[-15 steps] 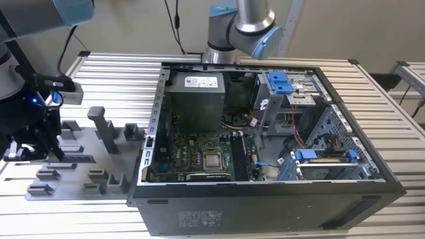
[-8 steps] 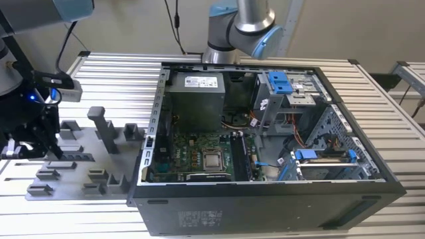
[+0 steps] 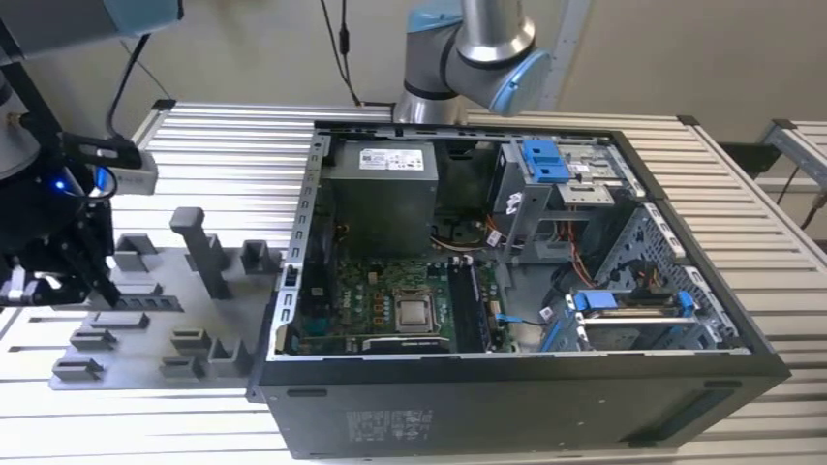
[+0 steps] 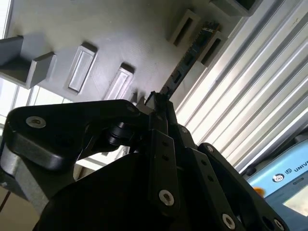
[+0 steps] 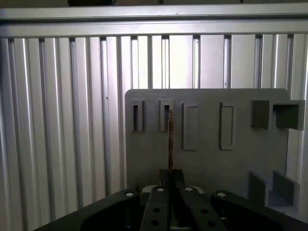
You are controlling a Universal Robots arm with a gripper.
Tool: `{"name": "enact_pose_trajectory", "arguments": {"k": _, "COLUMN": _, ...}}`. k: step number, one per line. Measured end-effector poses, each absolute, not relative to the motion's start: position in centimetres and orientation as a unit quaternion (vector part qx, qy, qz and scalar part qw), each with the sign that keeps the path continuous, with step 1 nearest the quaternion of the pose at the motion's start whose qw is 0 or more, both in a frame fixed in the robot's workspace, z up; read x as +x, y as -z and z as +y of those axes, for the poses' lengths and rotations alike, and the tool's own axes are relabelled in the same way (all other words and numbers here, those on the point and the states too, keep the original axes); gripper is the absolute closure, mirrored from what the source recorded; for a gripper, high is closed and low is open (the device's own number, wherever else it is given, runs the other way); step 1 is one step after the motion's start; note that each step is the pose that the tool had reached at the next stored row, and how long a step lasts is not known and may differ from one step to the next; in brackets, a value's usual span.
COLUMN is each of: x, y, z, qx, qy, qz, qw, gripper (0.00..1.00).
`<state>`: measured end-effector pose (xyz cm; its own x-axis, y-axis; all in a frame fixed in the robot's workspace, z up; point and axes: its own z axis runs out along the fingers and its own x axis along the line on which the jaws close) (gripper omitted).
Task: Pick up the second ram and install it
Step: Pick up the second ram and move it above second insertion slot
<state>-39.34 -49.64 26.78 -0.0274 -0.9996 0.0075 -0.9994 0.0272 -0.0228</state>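
Note:
The second ram [image 5: 170,139] is a thin dark stick seen edge-on, its far end in the air above the grey fixture plate [image 5: 240,159]. In the second wrist view the second ram [image 4: 190,57] runs from that end back to my fingertips. My gripper [image 5: 171,177] sits over the stick's near end, jaws closed against both of its faces. In the exterior view the gripper [image 3: 101,291] hangs low over the plate at the far left, with the second ram [image 3: 139,302] as a dark strip just beside it.
Grey fixture blocks [image 3: 200,247] stand up from the plate near the gripper. An open computer case [image 3: 517,291] lies to the exterior view's right, its motherboard sockets [image 3: 475,300] facing up. Everything rests on a ribbed metal table [image 3: 220,145]. Another robot arm [image 3: 472,48] stands behind the case.

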Motion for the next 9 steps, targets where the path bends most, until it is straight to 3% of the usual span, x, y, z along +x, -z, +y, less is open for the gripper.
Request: {"name": "enact_pose_trajectory", "arguments": {"k": 9, "x": -39.35, "y": -27.27, "z": -49.64, "qx": -0.697, "qy": 0.011, "qz": 0.717, "qw": 0.005, "gripper": 0.86}}
